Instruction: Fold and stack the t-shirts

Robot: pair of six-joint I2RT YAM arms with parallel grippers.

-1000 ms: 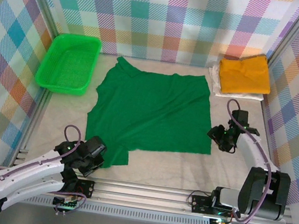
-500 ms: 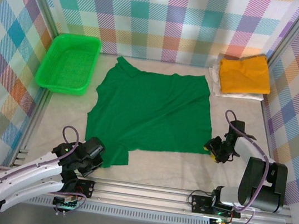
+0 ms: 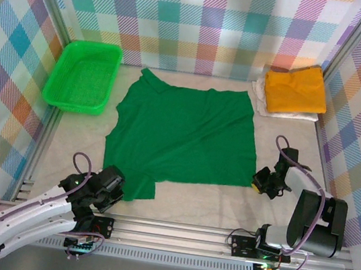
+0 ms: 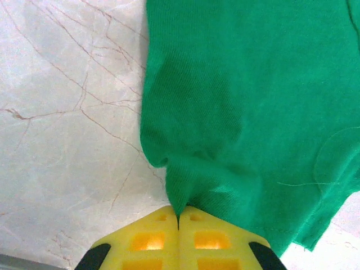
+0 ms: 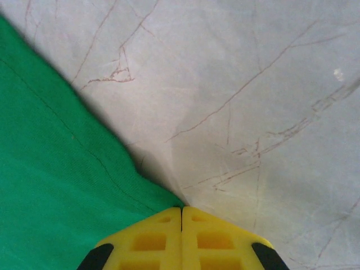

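Along the near edge of the green t-shirt (image 3: 184, 132), the left gripper (image 4: 179, 216) and right gripper (image 5: 181, 211) each pinch cloth; they should lift evenly.

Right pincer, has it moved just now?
Yes. The right pincer came nearer the front rail, away from the yellow shirt, to the corner of the green shirt.

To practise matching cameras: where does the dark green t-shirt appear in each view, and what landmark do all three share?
Top external: dark green t-shirt spread flat at the centre.
Left wrist: dark green t-shirt covers the right half.
Right wrist: dark green t-shirt covers the lower left.
Shared landmark: veined marble tabletop.
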